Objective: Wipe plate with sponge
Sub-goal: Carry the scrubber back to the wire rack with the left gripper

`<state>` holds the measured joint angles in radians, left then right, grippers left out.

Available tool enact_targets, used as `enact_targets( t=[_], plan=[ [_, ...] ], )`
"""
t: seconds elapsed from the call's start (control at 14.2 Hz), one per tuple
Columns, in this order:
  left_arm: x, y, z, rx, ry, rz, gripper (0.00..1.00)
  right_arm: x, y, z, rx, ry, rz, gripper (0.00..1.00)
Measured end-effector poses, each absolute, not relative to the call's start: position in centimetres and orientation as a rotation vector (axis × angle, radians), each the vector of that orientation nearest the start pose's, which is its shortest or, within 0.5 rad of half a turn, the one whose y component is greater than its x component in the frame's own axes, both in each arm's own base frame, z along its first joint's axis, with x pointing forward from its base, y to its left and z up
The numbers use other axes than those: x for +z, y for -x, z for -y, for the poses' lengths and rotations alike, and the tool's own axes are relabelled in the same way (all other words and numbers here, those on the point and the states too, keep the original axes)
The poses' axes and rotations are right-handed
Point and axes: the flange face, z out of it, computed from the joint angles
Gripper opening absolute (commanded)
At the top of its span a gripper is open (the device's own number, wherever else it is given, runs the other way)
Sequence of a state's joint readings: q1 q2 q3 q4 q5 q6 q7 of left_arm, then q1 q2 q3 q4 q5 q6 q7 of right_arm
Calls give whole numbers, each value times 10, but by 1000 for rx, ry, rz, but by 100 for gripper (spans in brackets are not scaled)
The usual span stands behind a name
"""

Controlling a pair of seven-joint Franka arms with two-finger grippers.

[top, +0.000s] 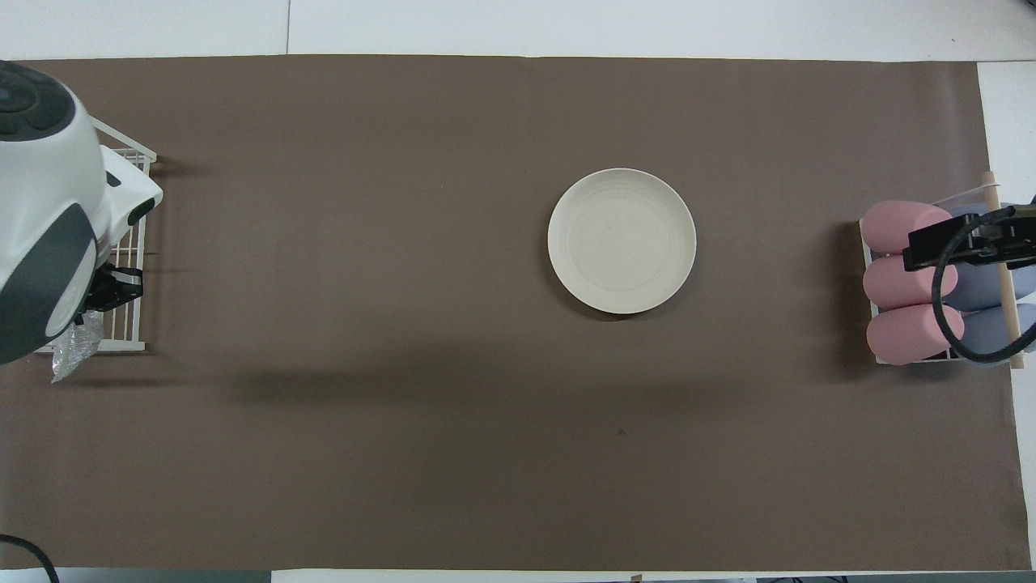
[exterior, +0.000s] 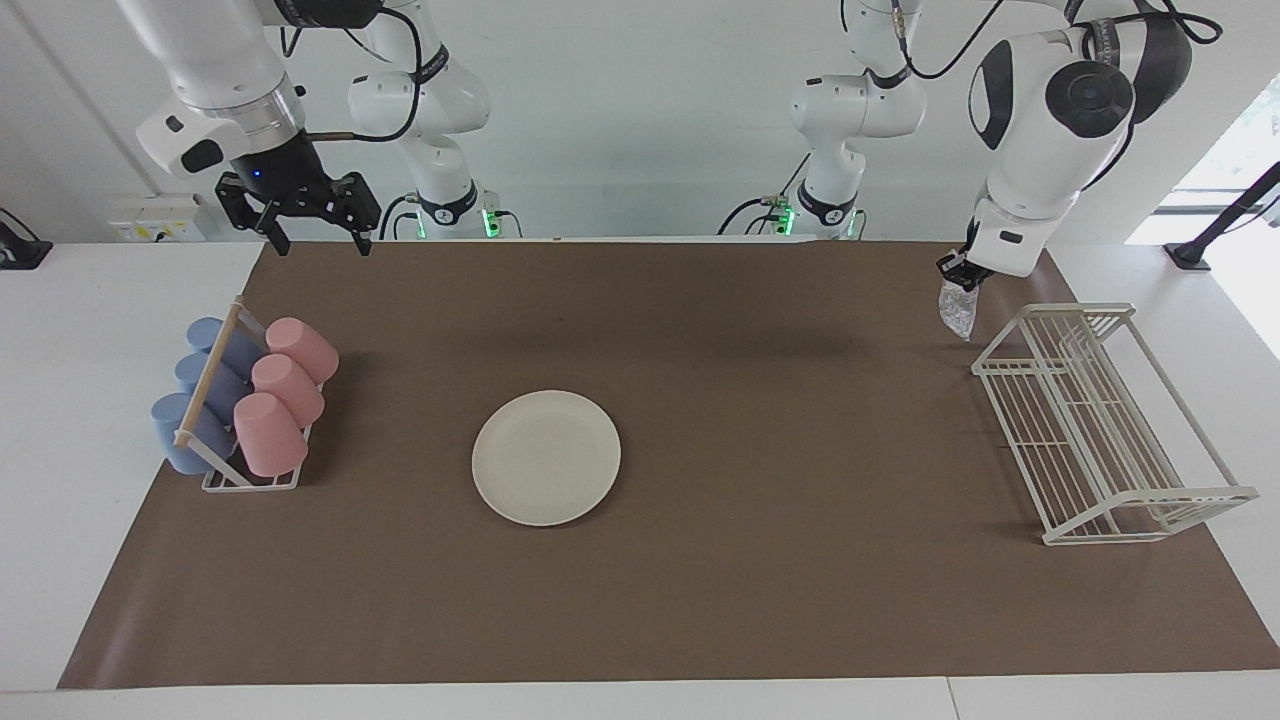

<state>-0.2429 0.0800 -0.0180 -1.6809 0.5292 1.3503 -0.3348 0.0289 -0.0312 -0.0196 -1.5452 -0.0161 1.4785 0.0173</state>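
The cream-white plate (exterior: pixel 546 457) (top: pixel 622 240) lies flat on the brown mat, toward the right arm's half, with nothing on it. The silvery wrinkly sponge (exterior: pixel 957 310) (top: pixel 74 353) hangs down from my left gripper (exterior: pixel 960 278), which is shut on its top. Gripper and sponge are over the mat beside the corner of the white wire rack at the left arm's end, well away from the plate. My right gripper (exterior: pixel 318 240) hangs open and empty above the mat's edge by the cup holder; in the overhead view it overlaps the cups.
A white wire rack (exterior: pixel 1100 420) (top: pixel 129 243) stands at the left arm's end of the mat. A holder with pink and blue cups (exterior: pixel 245 400) (top: pixel 910 283) lying on their sides stands at the right arm's end. The brown mat (exterior: pixel 760 560) covers most of the table.
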Motion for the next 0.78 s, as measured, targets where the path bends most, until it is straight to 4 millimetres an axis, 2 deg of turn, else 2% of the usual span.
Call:
enact_targets(
  t=[0.21,0.42,0.63,0.78],
  plan=[
    [519,-551,90,281,2279,43,0,645,-535,9,58,3155,-36,100],
    [502,-567,81,252,2068,7,0,638,-536,22,64,3154,-34,100],
    [460,-586,70,277,1905,-40,0,629,-536,42,88,3149,-81,100],
    [427,-596,63,296,1853,-27,0,629,-535,43,88,3149,-83,100]
  ],
)
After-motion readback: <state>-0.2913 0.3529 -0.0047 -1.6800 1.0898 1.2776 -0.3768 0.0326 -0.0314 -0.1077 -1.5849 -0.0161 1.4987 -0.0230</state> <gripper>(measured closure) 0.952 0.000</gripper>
